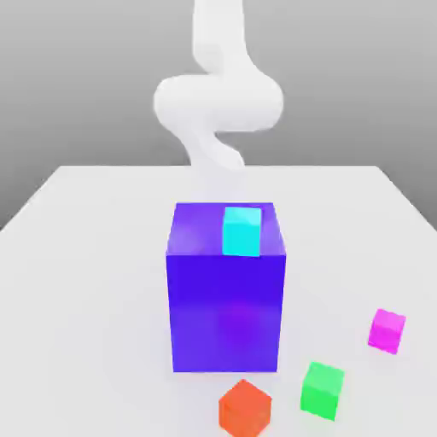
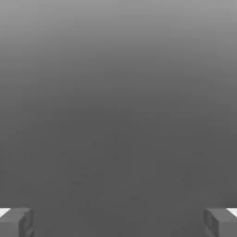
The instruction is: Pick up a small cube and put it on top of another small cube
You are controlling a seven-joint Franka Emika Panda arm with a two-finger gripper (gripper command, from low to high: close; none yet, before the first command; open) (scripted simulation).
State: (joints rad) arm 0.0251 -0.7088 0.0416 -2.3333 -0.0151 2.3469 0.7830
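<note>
In the hand view, the gripper has its jaws spread wide, with nothing between them. The landmark is the large blue block on the table. The cyan cube rests on top of the block. The orange cube lies in front of it; the green cube and, farther toward the exterior view's right, the magenta cube lie on the table. The arm stands behind the block.

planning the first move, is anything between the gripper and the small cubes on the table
Likely yes: in the exterior view the big blue block stands between the arm and the orange and green cubes.
</note>
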